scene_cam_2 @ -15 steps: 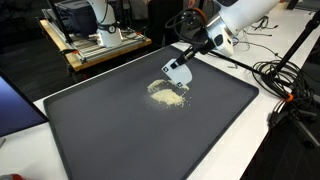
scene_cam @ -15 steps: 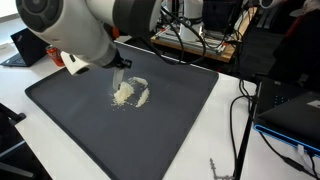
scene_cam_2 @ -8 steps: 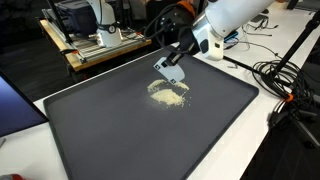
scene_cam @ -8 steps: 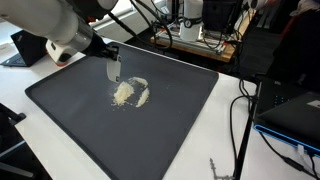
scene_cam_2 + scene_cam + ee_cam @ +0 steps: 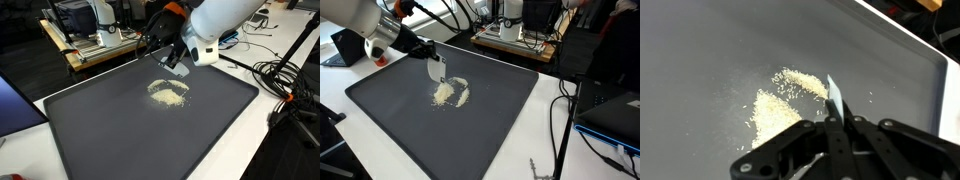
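Note:
A pale heap of grains [image 5: 448,92] [image 5: 168,91] lies on a dark tray [image 5: 495,125] [image 5: 130,140], split into three patches with loose grains scattered round them. My gripper [image 5: 431,60] [image 5: 167,55] is shut on a thin white scraper [image 5: 436,70] [image 5: 172,62]. It hangs above the tray just behind the heap, clear of it. In the wrist view the scraper [image 5: 835,98] sticks out from the shut gripper [image 5: 832,122]. Its tip points at the edge of the grains [image 5: 780,105] over the tray floor [image 5: 700,50].
The tray's raised rim [image 5: 902,38] runs near the scraper. A wooden cart with equipment [image 5: 100,45] [image 5: 515,42] stands behind the tray. Laptops [image 5: 345,45] [image 5: 610,112] sit at either end, and cables [image 5: 560,120] [image 5: 285,75] trail beside it.
The gripper with the scraper has risen off the heap and drawn back toward the tray's far side. The grains lie as before.

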`<state>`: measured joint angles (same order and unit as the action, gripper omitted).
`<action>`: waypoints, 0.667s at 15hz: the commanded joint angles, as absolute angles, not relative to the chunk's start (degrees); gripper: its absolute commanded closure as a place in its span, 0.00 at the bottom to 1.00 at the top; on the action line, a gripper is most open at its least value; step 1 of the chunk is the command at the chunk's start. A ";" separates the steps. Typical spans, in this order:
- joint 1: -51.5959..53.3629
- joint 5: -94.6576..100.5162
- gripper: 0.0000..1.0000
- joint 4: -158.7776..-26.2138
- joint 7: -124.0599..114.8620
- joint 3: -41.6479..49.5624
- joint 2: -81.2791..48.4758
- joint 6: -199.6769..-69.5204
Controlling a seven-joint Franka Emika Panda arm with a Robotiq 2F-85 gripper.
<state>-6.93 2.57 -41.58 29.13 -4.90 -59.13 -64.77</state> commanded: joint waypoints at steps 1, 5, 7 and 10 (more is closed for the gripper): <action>-10.62 -3.02 0.99 -37.83 32.14 -7.89 -61.26 -63.26; -12.95 -6.29 0.99 -37.94 34.89 -9.78 -61.65 -64.32; -13.93 -7.93 0.99 -37.97 36.08 -10.81 -61.83 -64.62; -14.73 -9.46 0.99 -38.21 37.60 -11.89 -62.09 -64.54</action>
<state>-13.52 -7.02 -40.86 36.03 -10.24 -60.18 -65.09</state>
